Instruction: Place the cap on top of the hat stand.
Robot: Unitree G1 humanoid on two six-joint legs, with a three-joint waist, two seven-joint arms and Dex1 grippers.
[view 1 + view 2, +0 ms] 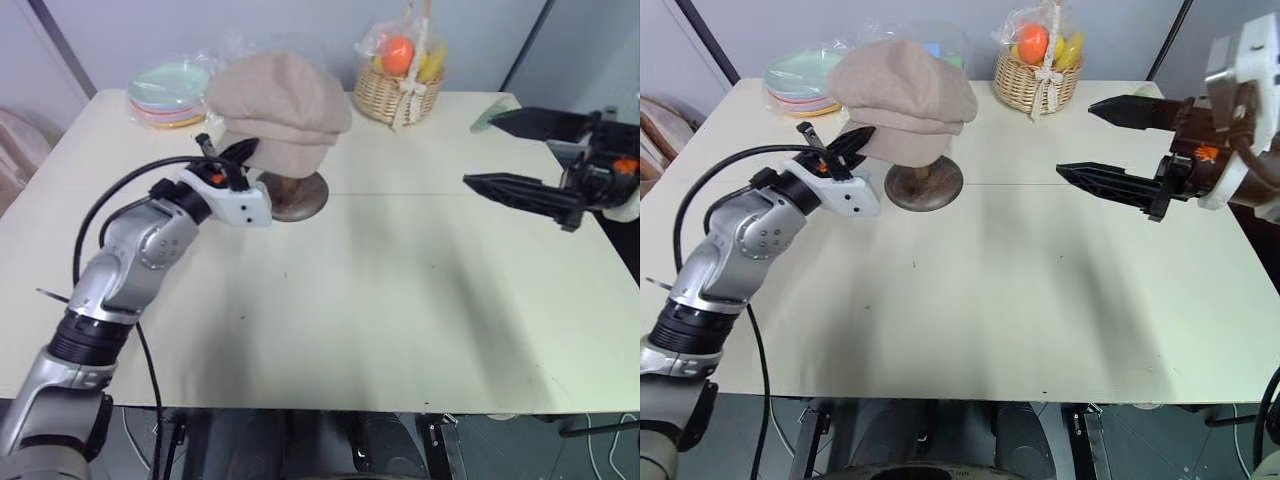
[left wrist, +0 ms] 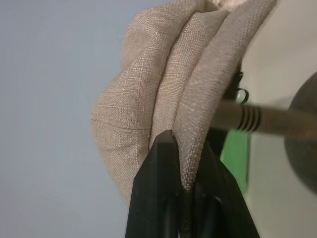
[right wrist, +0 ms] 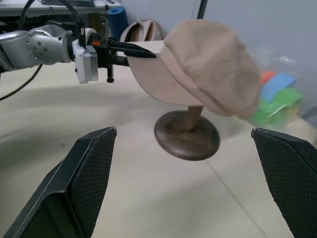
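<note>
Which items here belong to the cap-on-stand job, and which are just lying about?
Job:
- cap, sitting over the stand's top
- hat stand
- left tool, fingers at the cap's brim
- right tool, open, away from the cap

Lying about:
- wicker basket of fruit
- stack of plates
- table

The cap [image 1: 905,95] was a dusty pink-beige, plain woven fabric, and the hat stand [image 1: 924,182] under it was dark brown wood. The table [image 1: 1020,290] was pale cream. Wicker basket [image 1: 1037,88] was tan, with orange and yellow fruit. Plates [image 1: 805,80] near the far left corner were pastel mint and pink.
</note>
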